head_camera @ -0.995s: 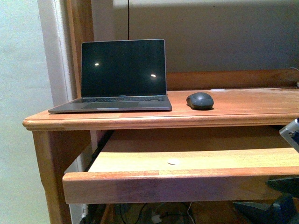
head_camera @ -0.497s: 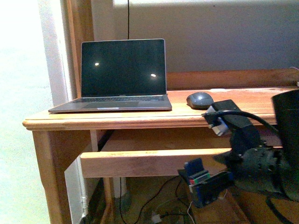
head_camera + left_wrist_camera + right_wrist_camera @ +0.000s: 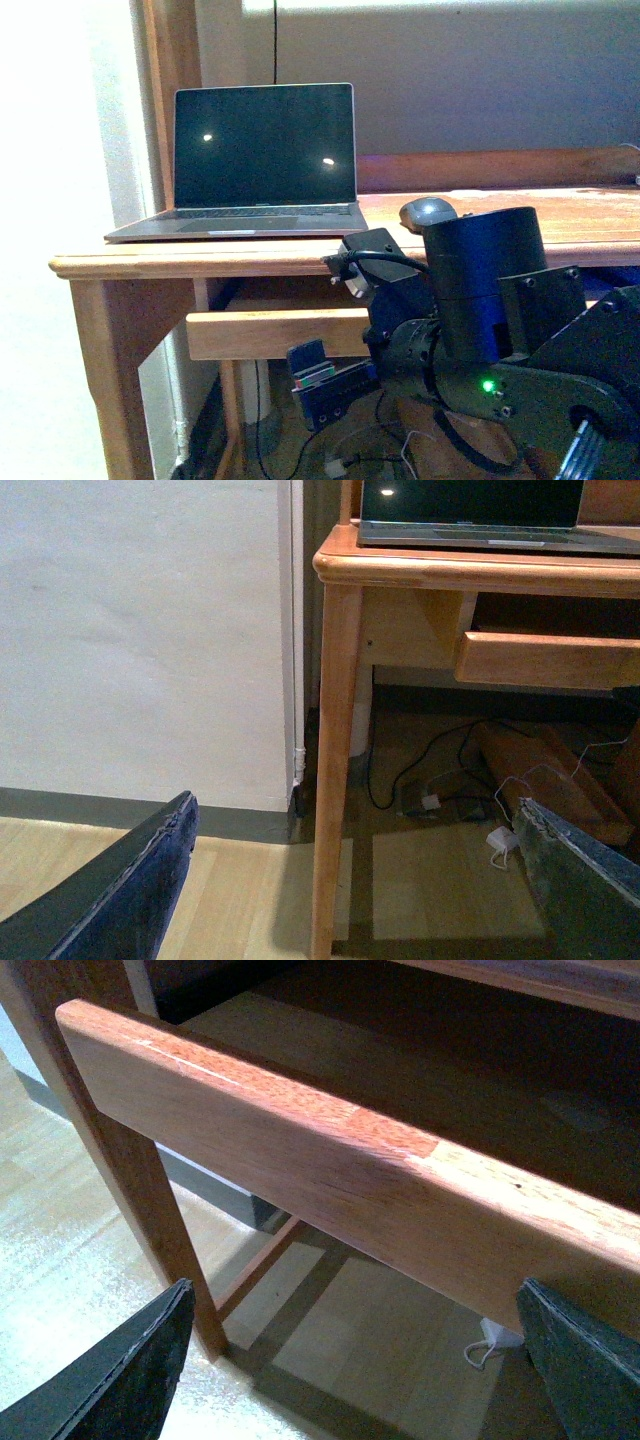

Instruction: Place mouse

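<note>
Front view shows the mouse [image 3: 428, 210] on the counter [image 3: 200, 255] beside the laptop [image 3: 262, 160], both arms' jaws spread empty; the right arm [image 3: 480, 300] should rise above the drawer [image 3: 270, 333] and approach squarely.

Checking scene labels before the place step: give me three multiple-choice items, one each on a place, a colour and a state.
1. Where is the mouse?
A) left of the laptop
B) on the desk, right of the laptop
C) on top of the laptop

2. What colour is the mouse?
A) white
B) red
C) dark grey

3. The drawer is:
A) partly open
B) fully shut
C) taken out

Answers:
1 B, it sits on the desk just past the laptop's right edge.
2 C, the part of its shell that shows is dark grey.
3 A, the right wrist view shows the drawer's inside behind its front board.
</note>
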{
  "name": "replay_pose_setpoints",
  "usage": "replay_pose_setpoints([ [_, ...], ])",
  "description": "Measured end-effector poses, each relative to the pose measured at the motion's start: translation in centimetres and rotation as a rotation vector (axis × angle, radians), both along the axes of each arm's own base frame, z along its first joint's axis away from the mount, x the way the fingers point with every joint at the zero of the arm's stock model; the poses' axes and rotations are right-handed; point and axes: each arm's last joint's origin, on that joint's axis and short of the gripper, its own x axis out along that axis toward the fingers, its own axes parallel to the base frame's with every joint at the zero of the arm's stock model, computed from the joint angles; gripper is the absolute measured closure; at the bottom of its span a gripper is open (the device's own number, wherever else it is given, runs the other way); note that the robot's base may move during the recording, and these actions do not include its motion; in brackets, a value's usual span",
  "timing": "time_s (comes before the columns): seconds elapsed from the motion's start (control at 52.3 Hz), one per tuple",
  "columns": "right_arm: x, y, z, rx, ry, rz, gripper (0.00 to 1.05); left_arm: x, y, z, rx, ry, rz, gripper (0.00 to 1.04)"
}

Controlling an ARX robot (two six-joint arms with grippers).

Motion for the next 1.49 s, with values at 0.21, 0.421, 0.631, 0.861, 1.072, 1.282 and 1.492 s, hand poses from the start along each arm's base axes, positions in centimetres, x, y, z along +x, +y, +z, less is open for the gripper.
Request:
replay_pose_setpoints([
  [0.21, 0.9, 1.0, -0.5, 0.022, 0.002, -0.032, 0.07, 0.0, 0.0, 0.0, 0.000, 0.000, 0.000, 0.08],
  [0.421, 1.3, 2.2, -0.8, 0.037, 0.004, -0.058, 0.07, 0.0, 0.0, 0.0, 0.000, 0.000, 0.000, 0.08],
  [0.631, 1.2, 2.3, -0.9, 0.049, 0.011, -0.056, 0.07, 0.0, 0.0, 0.0, 0.000, 0.000, 0.000, 0.08],
  [0.861, -0.8, -2.4, 1.5, 0.076, 0.020, -0.035, 0.07, 0.0, 0.0, 0.0, 0.000, 0.000, 0.000, 0.08],
  [1.072, -6.3, -13.7, 4.6, 0.178, -0.003, -0.132, 0.07, 0.0, 0.0, 0.0, 0.000, 0.000, 0.000, 0.08],
  [1.282, -10.0, -19.9, 5.0, 0.237, -0.040, -0.280, 0.07, 0.0, 0.0, 0.0, 0.000, 0.000, -0.001, 0.08],
  [1.492, -10.4, -19.7, 4.8, 0.209, -0.137, -0.422, 0.16, 0.0, 0.0, 0.0, 0.000, 0.000, 0.000, 0.08],
])
